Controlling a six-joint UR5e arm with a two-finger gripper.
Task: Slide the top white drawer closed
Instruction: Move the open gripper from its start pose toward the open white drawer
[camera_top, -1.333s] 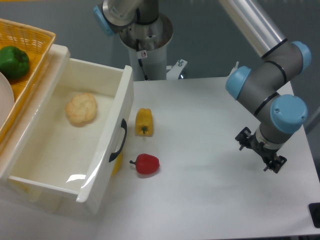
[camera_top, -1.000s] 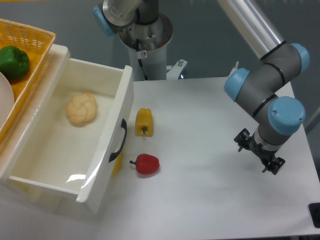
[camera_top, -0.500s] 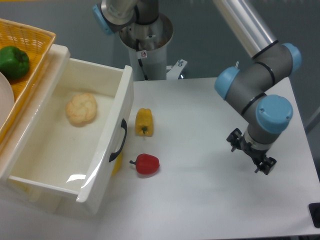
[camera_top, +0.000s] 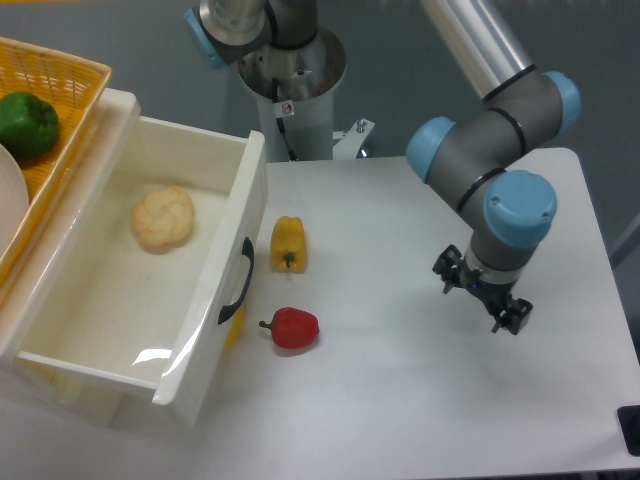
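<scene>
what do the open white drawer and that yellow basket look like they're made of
The top white drawer looks like glossy plastic or lacquered board: light glints off its floor. Its handle looks like black plastic or metal. The basket shows an open weave, probably wicker or woven plastic.

You've got a glossy cream top white drawer (camera_top: 120, 300), matt white counter (camera_top: 400, 400), woven wicker basket (camera_top: 70, 85), and shiny plastic-looking peppers (camera_top: 294, 328).

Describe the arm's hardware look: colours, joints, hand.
The arm has grey rounded joint housings with light blue caps and a polished silver tube link. Its hand is a small black fitting under the wrist; its two black fingers are spread open. The base column carries a small white label.
</scene>
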